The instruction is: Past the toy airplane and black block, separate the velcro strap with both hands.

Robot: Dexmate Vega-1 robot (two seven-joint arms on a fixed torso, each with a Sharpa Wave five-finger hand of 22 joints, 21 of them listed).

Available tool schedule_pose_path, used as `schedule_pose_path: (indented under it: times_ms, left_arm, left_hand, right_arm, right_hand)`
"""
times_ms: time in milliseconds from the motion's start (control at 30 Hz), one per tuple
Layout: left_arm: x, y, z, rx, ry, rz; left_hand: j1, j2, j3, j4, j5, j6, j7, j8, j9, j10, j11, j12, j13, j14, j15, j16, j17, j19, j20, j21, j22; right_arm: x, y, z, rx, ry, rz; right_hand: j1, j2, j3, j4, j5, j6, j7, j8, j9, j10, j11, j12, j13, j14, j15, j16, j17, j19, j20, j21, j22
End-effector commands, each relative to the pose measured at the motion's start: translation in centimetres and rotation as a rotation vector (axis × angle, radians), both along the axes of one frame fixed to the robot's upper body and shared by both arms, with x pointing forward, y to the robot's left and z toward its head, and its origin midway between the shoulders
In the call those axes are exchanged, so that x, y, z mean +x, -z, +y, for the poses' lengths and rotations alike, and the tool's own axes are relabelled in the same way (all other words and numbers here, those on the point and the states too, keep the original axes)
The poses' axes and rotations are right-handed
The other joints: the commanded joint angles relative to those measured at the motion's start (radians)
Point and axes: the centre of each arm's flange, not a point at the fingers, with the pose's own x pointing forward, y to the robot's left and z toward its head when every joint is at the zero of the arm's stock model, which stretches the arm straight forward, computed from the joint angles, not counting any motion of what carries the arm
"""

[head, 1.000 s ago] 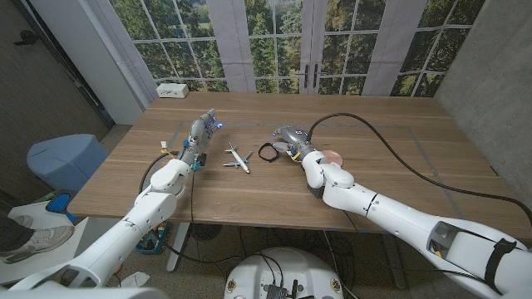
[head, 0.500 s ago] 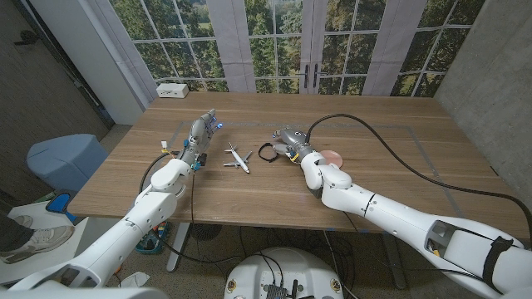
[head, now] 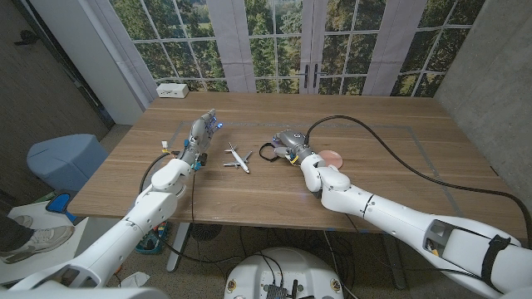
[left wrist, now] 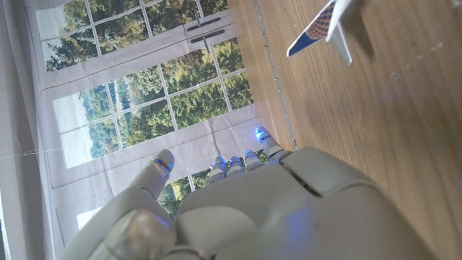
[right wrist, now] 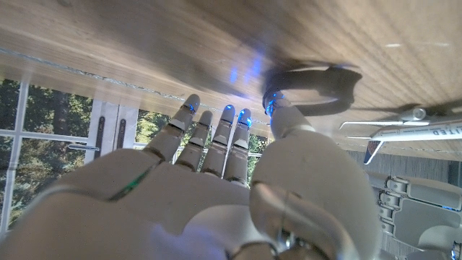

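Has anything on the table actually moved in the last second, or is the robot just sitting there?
The right robot hand crept slightly toward the black velcro strap, which it now reaches without holding. The left robot hand, toy airplane and strap stayed put.

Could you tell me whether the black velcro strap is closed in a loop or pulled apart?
Closed: the black velcro strap forms a loop on the wooden table.

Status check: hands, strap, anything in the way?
Left hand open beside the toy airplane. Right hand open at the velcro strap, thumb by the loop, no grip. Strap on the table, not separated. Path clear.
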Motion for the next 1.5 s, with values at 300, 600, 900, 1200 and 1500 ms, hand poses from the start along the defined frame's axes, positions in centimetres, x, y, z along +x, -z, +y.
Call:
schedule_pose_path:
  times_ms: [300,600,900,1200,1500]
  left_arm:
    - [0.14,-0.07,-0.03,0.001,-0.003,0.003]
    - [0.39,-0.15,-0.06,0.000,-0.002,0.005]
    - [0.51,-0.20,-0.05,0.000,-0.004,0.007]
    - [0.64,-0.28,-0.02,0.002,-0.003,0.009]
    - [0.68,-0.60,-0.01,0.011,0.002,0.004]
  left_hand:
    - [-0.011,0.057,0.005,0.002,0.004,0.003,0.005,-0.002,0.005,-0.040,-0.001,-0.001,0.002,-0.041,-0.002,0.000,0.002,0.007,0.003,-0.005,0.006]
    - [-0.011,0.057,0.005,0.002,0.004,0.003,0.005,-0.002,0.005,-0.041,-0.001,-0.001,0.002,-0.042,-0.003,0.000,0.002,0.008,0.004,-0.008,0.006]
    - [-0.011,0.057,0.005,0.001,0.004,0.002,0.005,-0.002,0.005,-0.041,-0.001,-0.001,0.002,-0.041,-0.003,0.000,0.001,0.009,0.004,-0.011,0.006]
    - [-0.010,0.057,0.006,0.001,0.004,0.002,0.005,-0.003,0.005,-0.041,-0.001,-0.001,0.002,-0.042,-0.003,-0.001,0.001,0.011,0.004,-0.015,0.006]
    - [-0.010,0.057,0.006,0.001,0.004,0.002,0.004,-0.002,0.005,-0.042,-0.002,-0.001,0.002,-0.041,-0.002,0.000,0.001,0.012,0.004,-0.019,0.006]
  right_arm:
    - [0.87,0.41,0.43,-0.060,0.046,-0.009]
    - [1.16,0.20,0.74,-0.111,0.090,0.005]
    - [1.47,0.25,0.78,-0.133,0.092,0.007]
    - [1.60,0.23,0.56,-0.109,0.066,-0.016]
    - [1.18,-0.12,-0.15,-0.017,0.003,-0.070]
  right_hand:
    - [0.067,0.003,-0.020,0.007,-0.010,0.050,-0.018,0.012,0.003,0.078,-0.031,0.043,0.041,0.050,-0.143,0.041,0.025,0.009,-0.008,0.004,0.006]
    - [0.099,0.013,-0.060,0.019,-0.010,0.122,-0.036,0.029,0.003,0.156,-0.050,0.087,0.096,0.073,-0.166,0.094,0.067,0.005,-0.011,0.002,0.007]
    - [0.171,0.030,-0.109,0.012,-0.001,0.281,-0.056,0.070,0.006,0.337,-0.070,0.187,0.178,0.188,-0.178,0.216,0.155,0.001,-0.015,0.004,0.009]
    - [0.281,0.035,-0.121,0.005,0.000,0.462,-0.042,0.140,0.022,0.494,-0.088,0.322,0.283,0.364,-0.194,0.315,0.237,0.020,-0.029,0.016,0.009]
    - [0.313,0.035,-0.120,0.008,-0.003,0.483,-0.041,0.155,0.033,0.504,-0.088,0.342,0.309,0.390,-0.195,0.322,0.258,0.027,-0.032,0.020,0.010]
